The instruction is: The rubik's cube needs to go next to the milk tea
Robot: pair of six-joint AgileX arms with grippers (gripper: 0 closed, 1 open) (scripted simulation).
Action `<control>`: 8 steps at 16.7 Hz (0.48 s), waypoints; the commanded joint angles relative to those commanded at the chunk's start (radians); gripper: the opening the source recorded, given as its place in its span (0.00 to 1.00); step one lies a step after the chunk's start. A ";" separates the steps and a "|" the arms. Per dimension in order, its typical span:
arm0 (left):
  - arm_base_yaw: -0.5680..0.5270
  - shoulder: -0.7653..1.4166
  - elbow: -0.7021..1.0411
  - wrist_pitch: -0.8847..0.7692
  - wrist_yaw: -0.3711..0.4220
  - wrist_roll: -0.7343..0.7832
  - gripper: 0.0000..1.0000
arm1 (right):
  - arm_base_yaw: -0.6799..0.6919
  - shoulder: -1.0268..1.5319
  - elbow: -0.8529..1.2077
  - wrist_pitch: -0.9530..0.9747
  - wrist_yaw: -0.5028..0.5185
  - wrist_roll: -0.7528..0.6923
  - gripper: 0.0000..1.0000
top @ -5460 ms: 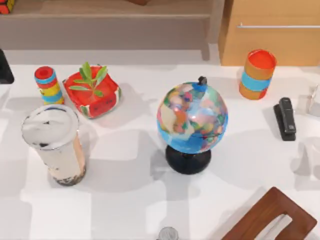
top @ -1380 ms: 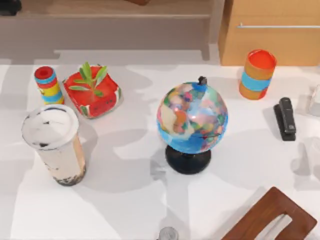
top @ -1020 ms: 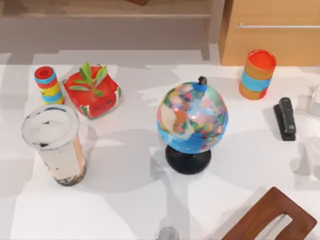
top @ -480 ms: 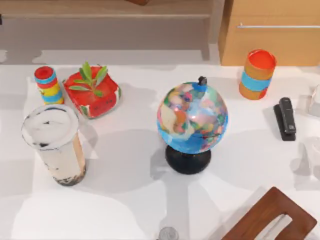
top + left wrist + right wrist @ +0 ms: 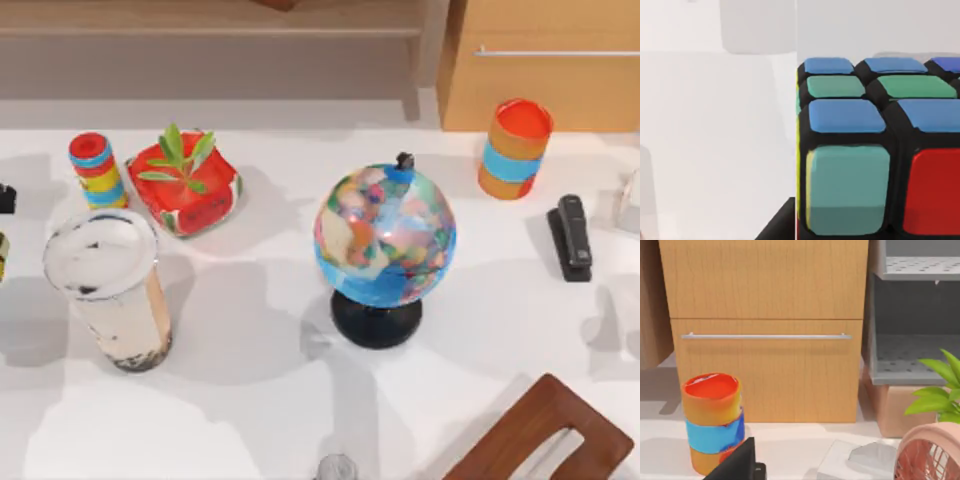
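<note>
Lighting the white table (image 5: 260,400) brightly and evenly, with no glare showing. Casting soft grey shadows in several directions at once: beside the globe (image 5: 385,235), beside the milk tea (image 5: 105,285), and in broad faint patches toward the table's left and right edges. Rendering edges slightly soft throughout the top view. Showing the rubik's cube (image 5: 875,150) very close in the left wrist view, its stickers mildly blurred, a pale shadow lying behind it. Keeping the wooden cabinet (image 5: 765,330) evenly lit, shelf recesses dimmer.
</note>
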 joint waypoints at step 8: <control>-0.005 0.003 -0.034 -0.102 -0.020 -0.001 0.00 | 0.000 0.000 0.000 0.000 0.000 0.000 1.00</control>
